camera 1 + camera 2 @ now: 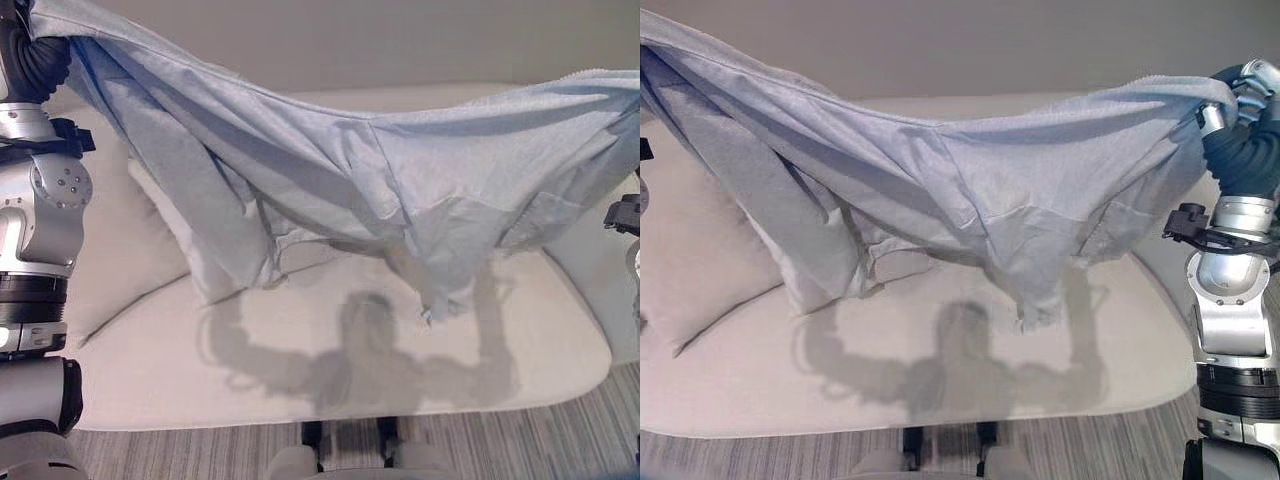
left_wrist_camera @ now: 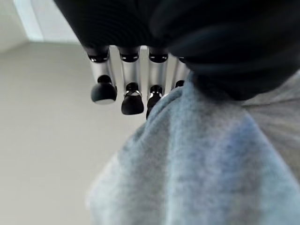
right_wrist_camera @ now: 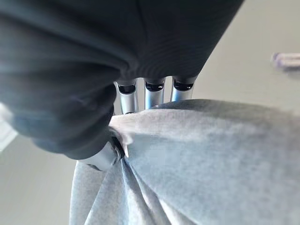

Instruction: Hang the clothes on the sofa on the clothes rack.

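Two hands up w/ one garment (image 1: pixel 330 170) stretched between them: pale blue-grey, looks like a jacket, spanning upper left to upper right of the frame, middle sagging, loose folds hanging down at centre and left.

Left hand (image 2: pixel 140 89): fingers bent down onto bunched cloth, clamped on garment at far upper left of the head views. Right hand (image 1: pixel 1245 85): upper right of frame, cloth pinched betw. thumb and fingers, also clamped on garment, wrist view confirms.

Garment clear of sofa (image 1: pixel 330 400); cream seat below it, lowest fold hangs just above the cushion, not touching as far as I can tell. White pillow (image 1: pixel 185 250) at left of seat, partly behind the hanging cloth.

Step in hand, my read: pick-up done, carry phase. Clothes rack not visible from here. Next calls for turning away from sofa, finding rack, keeping both grips firm and cloth high so the hanging folds don't drag.

Writing/labels: none readable on garment or sofa.
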Robot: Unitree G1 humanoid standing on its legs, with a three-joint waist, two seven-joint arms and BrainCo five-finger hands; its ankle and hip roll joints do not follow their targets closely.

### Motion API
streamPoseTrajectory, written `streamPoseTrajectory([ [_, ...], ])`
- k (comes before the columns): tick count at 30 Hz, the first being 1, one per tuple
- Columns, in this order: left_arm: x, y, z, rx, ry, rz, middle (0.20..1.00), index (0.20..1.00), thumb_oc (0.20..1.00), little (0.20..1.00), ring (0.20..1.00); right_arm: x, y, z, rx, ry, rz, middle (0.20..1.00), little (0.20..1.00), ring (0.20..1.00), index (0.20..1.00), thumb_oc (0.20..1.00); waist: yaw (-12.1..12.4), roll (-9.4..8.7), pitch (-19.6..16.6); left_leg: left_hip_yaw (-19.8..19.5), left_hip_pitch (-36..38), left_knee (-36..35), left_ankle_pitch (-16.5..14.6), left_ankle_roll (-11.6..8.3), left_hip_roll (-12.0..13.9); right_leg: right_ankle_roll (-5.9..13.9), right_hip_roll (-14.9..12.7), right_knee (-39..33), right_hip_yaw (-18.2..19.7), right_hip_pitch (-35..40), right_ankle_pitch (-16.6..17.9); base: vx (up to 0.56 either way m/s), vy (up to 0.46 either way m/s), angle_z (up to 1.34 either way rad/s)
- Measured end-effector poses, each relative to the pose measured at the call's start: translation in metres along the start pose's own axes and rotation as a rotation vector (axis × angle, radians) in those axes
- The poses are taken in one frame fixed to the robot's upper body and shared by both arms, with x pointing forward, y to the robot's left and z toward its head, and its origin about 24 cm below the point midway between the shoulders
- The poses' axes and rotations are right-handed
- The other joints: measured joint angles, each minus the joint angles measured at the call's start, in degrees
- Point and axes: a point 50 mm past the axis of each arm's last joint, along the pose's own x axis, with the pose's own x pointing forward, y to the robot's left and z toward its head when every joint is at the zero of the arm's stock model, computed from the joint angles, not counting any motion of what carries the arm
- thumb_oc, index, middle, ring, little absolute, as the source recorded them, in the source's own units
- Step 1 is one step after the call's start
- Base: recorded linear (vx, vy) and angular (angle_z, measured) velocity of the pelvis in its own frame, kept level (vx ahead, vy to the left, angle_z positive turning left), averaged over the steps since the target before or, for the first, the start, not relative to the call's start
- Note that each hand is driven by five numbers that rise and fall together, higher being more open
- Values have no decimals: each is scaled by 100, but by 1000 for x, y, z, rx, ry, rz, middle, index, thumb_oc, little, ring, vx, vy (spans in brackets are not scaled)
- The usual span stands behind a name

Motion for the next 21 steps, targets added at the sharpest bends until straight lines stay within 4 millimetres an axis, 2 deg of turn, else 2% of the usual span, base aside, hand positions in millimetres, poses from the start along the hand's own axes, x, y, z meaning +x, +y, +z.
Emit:
streamPoseTrajectory([
  [4, 5, 2, 3, -20, -2, 9, 200, 200, 200, 200, 200, 2, 18, 2, 22, 0, 58, 200, 200, 200, 200, 200, 1, -8, -149, -126, 72, -10, -40, -32, -25, 3, -38, 0, -146, 147, -19, 22, 161, 15],
  [7, 26, 8, 22, -42, -66, 56, 200, 200, 200, 200, 200, 16, 35, 17, 34, -76, 82, 200, 200, 200, 200, 200, 91, 28, -251, -172, 69, 0, -65, 30, -178, 97, -198, 1, -201, 164, -15, -37, 327, 19],
  [8, 38, 15, 35, -52, -118, 89, 200, 200, 200, 200, 200, 22, 45, 25, 48, -113, 100, 200, 200, 200, 200, 200, 117, 51, -279, -161, 69, 0, -41, 191, -320, 207, -331, 34, -192, 151, -25, -84, 324, 2],
  [10, 49, 26, 41, -39, -147, 134, 200, 200, 200, 200, 200, 27, 52, 32, 35, -149, 100, 200, 200, 200, 200, 200, 163, 80, -318, -97, 21, 2, -1, 423, -496, 358, -504, 335, -142, -66, -129, -136, 216, -5],
  [12, 50, 28, 40, -31, -144, 140, 200, 200, 200, 200, 200, 27, 50, 30, 18, -142, 87, 200, 200, 200, 200, 200, 164, 54, -340, -109, 25, 5, 48, 499, -598, 401, -578, 470, -144, -91, -166, -139, 73, 12],
  [13, 51, 25, 42, -38, -148, 138, 200, 200, 200, 200, 200, 27, 49, 27, 7, -135, 86, 200, 200, 200, 200, 200, 127, 65, -342, -188, 19, 14, 82, 570, -600, 481, -547, 710, -109, -159, -372, -98, -4, 36],
  [14, 52, 21, 48, -43, -161, 124, 200, 200, 200, 200, 200, 27, 48, 22, -6, -118, 86, 200, 200, 200, 200, 200, 97, 64, -342, -307, -5, 64, 93, 575, -581, 556, -436, 1156, 136, -259, -727, -27, -16, 66],
  [15, 51, 12, 54, -47, -181, 90, 200, 200, 200, 200, 200, 27, 47, 15, -21, -88, 86, 200, 200, 200, 200, 200, 71, 45, -353, -486, -20, 131, 82, 553, -514, 494, -67, 1627, 476, -304, -1140, -3, -78, 55],
  [16, 50, 8, 51, -37, -177, 67, 200, 200, 200, 200, 200, 27, 47, 15, -22, -88, 86, 200, 200, 200, 200, 200, 178, -97, -440, -471, -24, 140, 54, 508, -544, 102, 78, 1514, 483, -213, -1235, -13, -120, 65],
  [17, 49, 7, 47, -36, -165, 52, 200, 200, 200, 200, 200, 24, 42, 10, -30, -68, 70, 200, 200, 200, 200, 200, 339, -126, -451, -618, 13, 124, 107, 381, -470, -60, 174, 980, 279, 175, -987, -189, -173, 38],
  [19, 41, 5, 39, -55, -128, 39, 200, 200, 200, 200, 200, 18, 39, 4, -37, -40, 68, 200, 200, 200, 200, 200, 533, -179, -492, -774, -17, 168, 105, 262, -418, -104, 283, 635, 163, 416, -848, -225, -71, 52],
  [20, 37, 4, 37, -66, -116, 39, 200, 200, 200, 200, 200, 16, 33, 0, -41, -29, 42, 200, 200, 200, 200, 200, 526, -217, -485, -891, -201, 299, 165, 174, -417, -111, 316, 603, 116, 407, -773, -158, 60, 110],
  [21, 33, -3, 37, -80, -100, 19, 200, 200, 200, 200, 200, 16, 26, -7, -60, 2, 19, 200, 200, 200, 200, 200, 458, -271, -492, -973, -437, 349, 286, -91, -425, -164, 303, 439, -73, 407, -730, -210, 113, 135],
])
